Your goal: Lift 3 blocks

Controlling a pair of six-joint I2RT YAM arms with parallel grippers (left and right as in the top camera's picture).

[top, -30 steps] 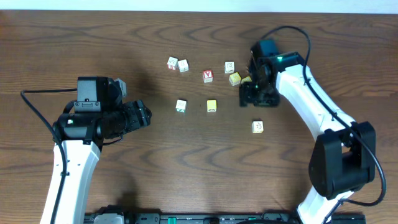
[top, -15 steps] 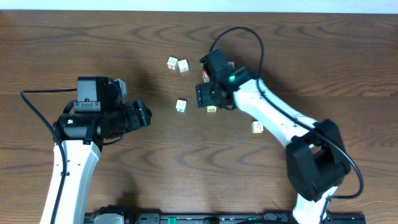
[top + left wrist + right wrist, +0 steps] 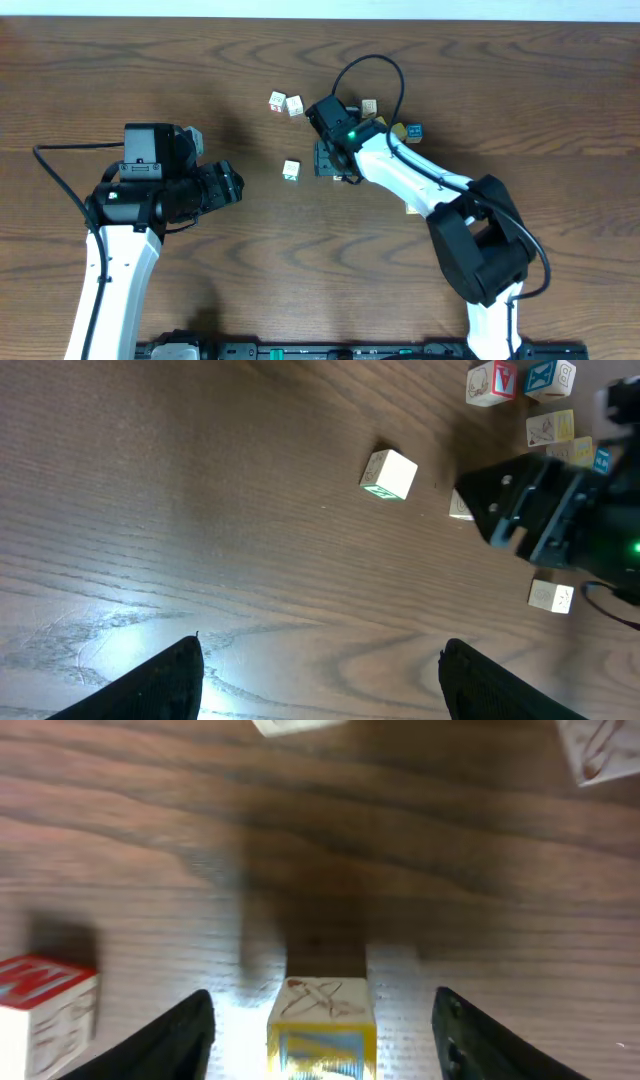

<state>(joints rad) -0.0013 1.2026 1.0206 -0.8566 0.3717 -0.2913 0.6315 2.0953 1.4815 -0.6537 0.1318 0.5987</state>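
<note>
A yellow block (image 3: 322, 1032) with a dark drawing on top stands on the table between the fingers of my right gripper (image 3: 322, 1010). The jaws are open, with a gap on each side of the block. From overhead, the right gripper (image 3: 333, 160) covers this block. The white block with a green mark (image 3: 291, 170) lies just left of it and also shows in the left wrist view (image 3: 388, 473). A cream block (image 3: 550, 596) rests on the far side of the right arm. My left gripper (image 3: 320, 690) hovers open over bare wood at the left.
A red-faced cube (image 3: 45, 1010) sits close to the left of the right gripper. Two pale cubes (image 3: 285, 103) lie at the back. Another cube (image 3: 369, 106) and a blue-faced one (image 3: 413, 130) lie behind the right arm.
The right arm swung left from the cubes at the back right and now stands over the yellow block. The left arm has not moved.
</note>
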